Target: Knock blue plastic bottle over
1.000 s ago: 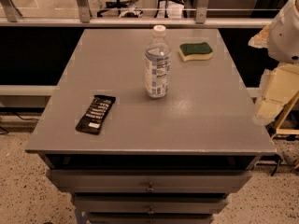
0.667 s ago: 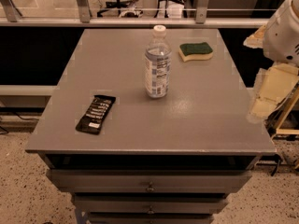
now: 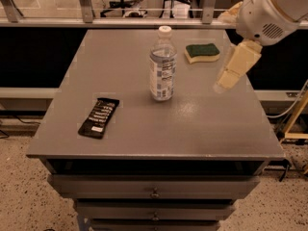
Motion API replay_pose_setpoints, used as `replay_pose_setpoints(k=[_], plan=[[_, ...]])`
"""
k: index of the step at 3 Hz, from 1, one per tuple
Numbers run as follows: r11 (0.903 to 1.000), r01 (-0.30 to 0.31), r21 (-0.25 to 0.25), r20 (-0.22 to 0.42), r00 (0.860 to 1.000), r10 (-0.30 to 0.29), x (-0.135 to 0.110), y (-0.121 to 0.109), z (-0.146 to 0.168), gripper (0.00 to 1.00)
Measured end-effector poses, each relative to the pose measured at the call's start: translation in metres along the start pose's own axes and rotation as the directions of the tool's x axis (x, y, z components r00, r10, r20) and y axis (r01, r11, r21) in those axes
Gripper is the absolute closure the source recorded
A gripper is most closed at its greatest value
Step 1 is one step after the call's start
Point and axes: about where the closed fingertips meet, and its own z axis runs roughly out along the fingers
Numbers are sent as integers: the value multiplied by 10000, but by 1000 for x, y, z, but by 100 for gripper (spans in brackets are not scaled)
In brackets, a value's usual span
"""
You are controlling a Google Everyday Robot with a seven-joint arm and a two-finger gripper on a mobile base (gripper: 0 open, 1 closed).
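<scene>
The blue plastic bottle (image 3: 162, 64) stands upright near the middle of the grey table (image 3: 144, 129). It is clear and bluish, with a white cap and a white-blue label. My gripper (image 3: 225, 82) hangs over the right side of the table, to the right of the bottle and clear of it by about a bottle's height. It sits just to the right of the green-and-yellow sponge (image 3: 202, 52). The white arm (image 3: 272, 8) comes in from the upper right.
A flat black packet (image 3: 99, 117) lies at the front left of the table. The sponge lies at the back right. Drawers sit under the table top. A railing and office chairs are behind the table. A yellow stand is at the far right.
The arm and gripper have moved left, from beyond the table's right edge to over its right side, closer to the bottle. The bottle, sponge and packet have not moved.
</scene>
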Motion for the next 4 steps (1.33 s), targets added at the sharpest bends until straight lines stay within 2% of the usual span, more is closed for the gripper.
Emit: replay_pose_setpoints(k=[1,2,3,4], plan=[[9999,-114,122,2001,9797,87,-48,-25,29,0],[9999,-107,121,1986,9801,81,-48,-25,29,0],[9987,-471,-187,2890,9560,505,-47,-21,39,0],[9934,-971,-605,4913,8634,1143,-51,-19,68,0]])
